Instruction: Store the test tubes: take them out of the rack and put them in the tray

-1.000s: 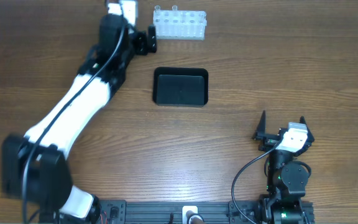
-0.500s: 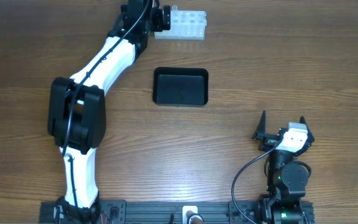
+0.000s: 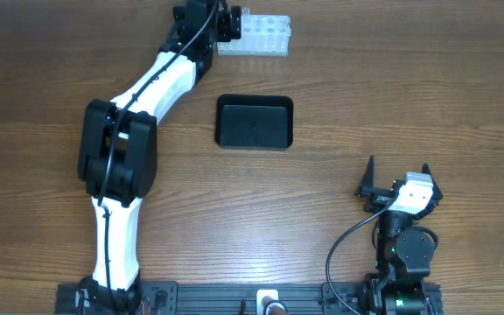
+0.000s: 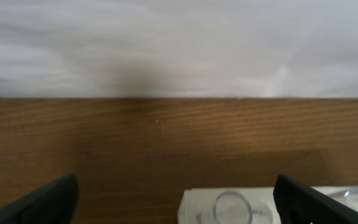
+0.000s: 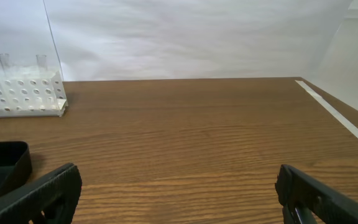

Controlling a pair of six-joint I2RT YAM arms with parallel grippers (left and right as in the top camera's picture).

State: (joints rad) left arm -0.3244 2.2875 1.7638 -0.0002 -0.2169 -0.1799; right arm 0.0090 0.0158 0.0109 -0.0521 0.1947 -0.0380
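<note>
The white rack (image 3: pixel 256 35) stands at the far edge of the tabletop (image 3: pixel 409 87), clear test tubes (image 5: pixel 41 61) upright in it; the left gripper (image 3: pixel 227 24) hangs over the rack's left end, fingers spread wide, holding nothing; the black tray (image 3: pixel 254 122) lies near the rack, toward the arms' bases; the right gripper (image 3: pixel 398 179) sits well apart, likewise wide open and empty.

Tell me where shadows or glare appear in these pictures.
Left wrist view: a soft shadow darkens the brown wooden table beside the clear plastic test tube rack. Top view: a faint sheen lies inside the black rectangular plastic tray. Right wrist view: even light, no strong glare.
</note>
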